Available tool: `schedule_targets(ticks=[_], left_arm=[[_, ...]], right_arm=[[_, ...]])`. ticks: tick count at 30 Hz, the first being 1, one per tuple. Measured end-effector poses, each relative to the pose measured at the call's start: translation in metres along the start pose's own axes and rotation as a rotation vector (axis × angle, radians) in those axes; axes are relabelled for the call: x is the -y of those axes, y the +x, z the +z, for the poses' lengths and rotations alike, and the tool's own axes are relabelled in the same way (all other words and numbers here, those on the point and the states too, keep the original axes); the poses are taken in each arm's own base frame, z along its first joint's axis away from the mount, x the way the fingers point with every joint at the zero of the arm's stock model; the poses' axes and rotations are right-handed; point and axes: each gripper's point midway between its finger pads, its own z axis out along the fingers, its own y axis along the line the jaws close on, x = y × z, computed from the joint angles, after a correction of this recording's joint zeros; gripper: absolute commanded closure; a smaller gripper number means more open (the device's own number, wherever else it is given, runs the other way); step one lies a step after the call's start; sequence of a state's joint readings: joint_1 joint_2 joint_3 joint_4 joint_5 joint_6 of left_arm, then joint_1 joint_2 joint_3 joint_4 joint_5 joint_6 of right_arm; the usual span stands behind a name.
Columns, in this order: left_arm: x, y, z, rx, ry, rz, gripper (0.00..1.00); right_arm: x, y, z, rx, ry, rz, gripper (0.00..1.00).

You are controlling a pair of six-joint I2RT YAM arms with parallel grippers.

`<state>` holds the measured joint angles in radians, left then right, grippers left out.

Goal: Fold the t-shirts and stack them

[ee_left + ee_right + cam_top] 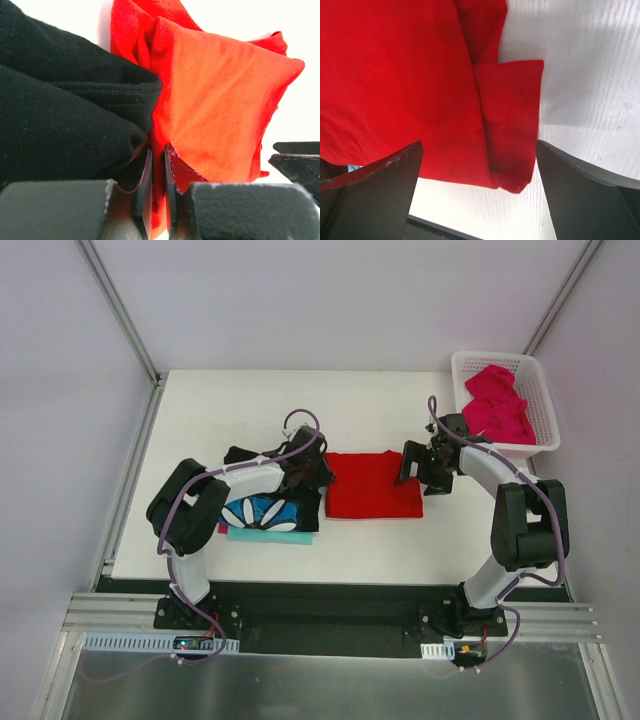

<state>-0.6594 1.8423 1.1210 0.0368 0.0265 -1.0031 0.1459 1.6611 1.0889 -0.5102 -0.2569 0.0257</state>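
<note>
A bright red t-shirt [372,485] lies folded in a rectangle at the table's middle. My left gripper [318,472] is at its left edge, and in the left wrist view it [157,170] is shut on a fold of the red cloth [220,100]. The black flower-print t-shirt [268,512] lies just left of it, its black cloth [65,115] pressing against the left finger. My right gripper [420,472] hovers open over the red shirt's right edge [510,115], holding nothing. A magenta-pink t-shirt [497,405] lies crumpled in the basket.
The white lattice basket [542,410] stands at the table's back right corner. A strip of teal cloth [265,536] shows under the black shirt's near edge. The table's front edge [330,582] runs just behind the arm bases.
</note>
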Motion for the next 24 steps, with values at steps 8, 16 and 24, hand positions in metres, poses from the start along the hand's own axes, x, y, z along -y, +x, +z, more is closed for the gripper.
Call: schedule_targets(ticks=[8,16,24], left_arm=[[0.000,0.000,0.000,0.000,0.001,0.000,1.00],[0.000,0.000,0.000,-0.001,0.002,0.000,1.00],[0.001,0.001,0.000,-0.003,0.004,0.001,1.00]], right_arm=[[0.023,-0.011,0.007,0.058,-0.059,0.098,0.01],[0.046,-0.017,0.006,0.124,-0.175,0.253,0.01],[0.036,-0.026,0.008,0.175,-0.277,0.267,0.01]])
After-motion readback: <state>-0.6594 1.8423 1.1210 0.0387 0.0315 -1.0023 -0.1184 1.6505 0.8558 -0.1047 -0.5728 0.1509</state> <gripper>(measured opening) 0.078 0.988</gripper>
